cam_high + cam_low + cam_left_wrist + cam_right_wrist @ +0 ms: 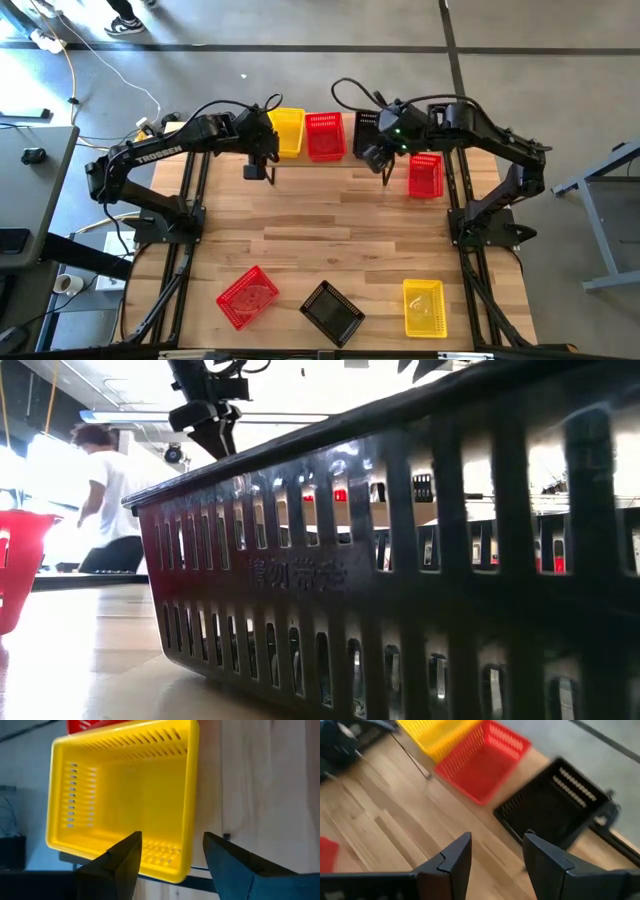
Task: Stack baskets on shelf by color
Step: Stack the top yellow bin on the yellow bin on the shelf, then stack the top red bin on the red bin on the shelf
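Note:
Three baskets stand side by side on the shelf [350, 160] at the table's far edge: yellow [288, 133], red [324, 136] and black [366, 128]. Another red basket [425, 175] sits on the table to the right of the shelf. Near the front edge lie a red basket [247, 296], a black one [332, 311] and a yellow one [423, 306]. My left gripper [172, 852] is open, just above the near side of the shelf's yellow basket [120, 795]. My right gripper [495, 852] is open, hovering in front of the shelf's black basket [555, 805].
Bare wood lies across the table's middle, between the shelf and the three near baskets. In the low view the near black basket [400, 560] fills most of the picture. A person in white [105, 500] stands in the room beyond. Cables lie on the floor at the far left.

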